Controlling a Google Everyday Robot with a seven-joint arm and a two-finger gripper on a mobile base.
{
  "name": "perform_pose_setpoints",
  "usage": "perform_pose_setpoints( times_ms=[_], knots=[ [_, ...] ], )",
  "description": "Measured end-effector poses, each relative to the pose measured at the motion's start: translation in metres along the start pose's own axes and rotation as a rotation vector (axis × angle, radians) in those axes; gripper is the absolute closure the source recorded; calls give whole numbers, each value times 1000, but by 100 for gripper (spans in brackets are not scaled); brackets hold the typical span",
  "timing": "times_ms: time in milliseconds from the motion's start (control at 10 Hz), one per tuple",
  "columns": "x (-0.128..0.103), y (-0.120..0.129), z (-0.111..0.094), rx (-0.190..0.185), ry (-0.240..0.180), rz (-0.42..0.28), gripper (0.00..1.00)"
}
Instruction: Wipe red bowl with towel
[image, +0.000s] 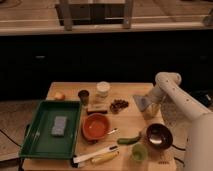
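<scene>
1. Reaching over the right rear of the worktop (127, 122), my arm (172, 90) bends down from the right. It sets my jaws near the back edge, well apart from the red bowl (95, 126).
2. Whether my jaws are open or closed I cannot tell. The small grey-blue triangular shape there is part of my own gripper (139, 102). Whether the towel is gripped I cannot tell either.
3. The red bowl stands upright near the middle of the worktop, just beside the right wall of the green tray (31, 135), with its inside bare.
4. The grey-blue thing lying in the tray is likely the folded towel I want.
5. As I judge it, the step in hand is fetching the towel. No wiping has begun, so the task is at an early stage.
6. The next move calls for a reach leftward to the tray, a sure hold on the towel and a lift. Then comes a short carry rightward to the bowl.
7. Over the bowl, I would lower the cloth onto the inside and rub round gently, since the bowl may slide toward the tray.
</scene>
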Motion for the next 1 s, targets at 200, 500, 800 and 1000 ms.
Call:
perform_pose_setpoints(
  times_ms=[200,500,800,1000],
  knots=[
    [-1,0,0,-2,-2,-1,20],
    [-2,1,0,-6,-5,-1,20],
    [-3,2,1,-9,-8,-2,20],
    [-3,3,0,-11,-9,-1,20]
  ],
)
